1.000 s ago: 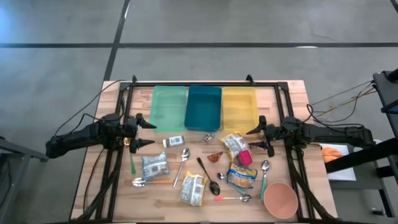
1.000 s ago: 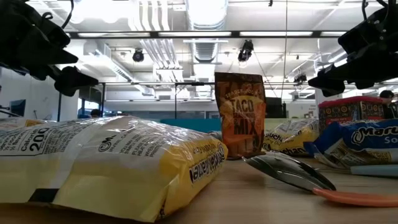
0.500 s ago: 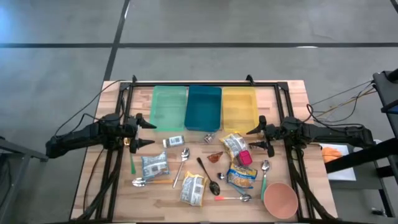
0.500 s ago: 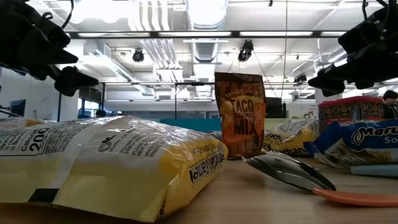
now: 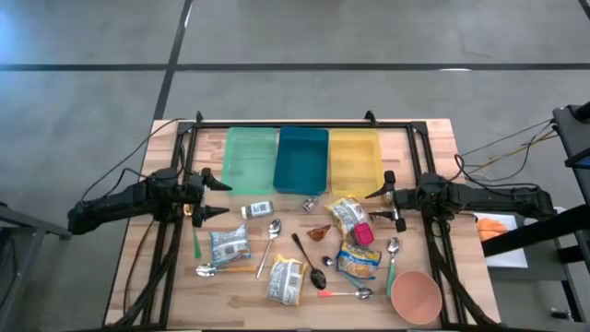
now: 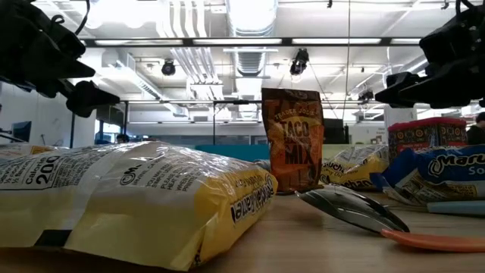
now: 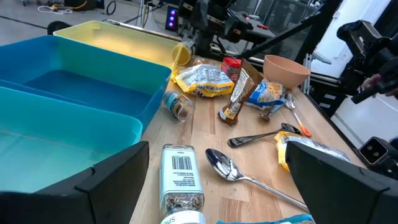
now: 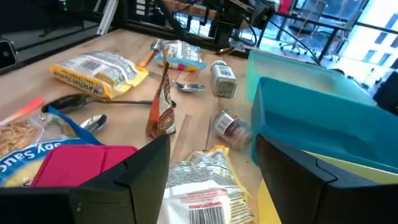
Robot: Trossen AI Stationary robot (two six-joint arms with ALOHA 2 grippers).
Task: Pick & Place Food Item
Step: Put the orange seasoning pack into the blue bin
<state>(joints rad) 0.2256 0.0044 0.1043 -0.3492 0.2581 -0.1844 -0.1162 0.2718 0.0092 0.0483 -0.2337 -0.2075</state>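
Observation:
Several food packets lie flat on the wooden table: a yellow noodle packet (image 5: 346,214), a red one (image 5: 362,233), a blue-and-yellow one (image 5: 358,261), a white-and-blue one (image 5: 229,244) and another (image 5: 287,279). A brown taco-mix pouch (image 6: 292,140) stands upright on its bottom edge. A spice jar (image 5: 261,209) lies on its side. My left gripper (image 5: 224,200) hovers open at the table's left, pointing toward the middle. My right gripper (image 5: 371,207) hovers open at the right, just beside the noodle packet. Neither has anything between its fingers.
Three bins stand side by side at the far edge: green (image 5: 250,160), teal (image 5: 302,159) and yellow (image 5: 355,157). Several spoons (image 5: 273,231) lie among the packets, and a pink bowl (image 5: 415,295) stands at the near right. A second small jar (image 7: 176,106) lies by the teal bin.
My right gripper has rolled about the line it points along, staying where it was; its fingers keep the same gap.

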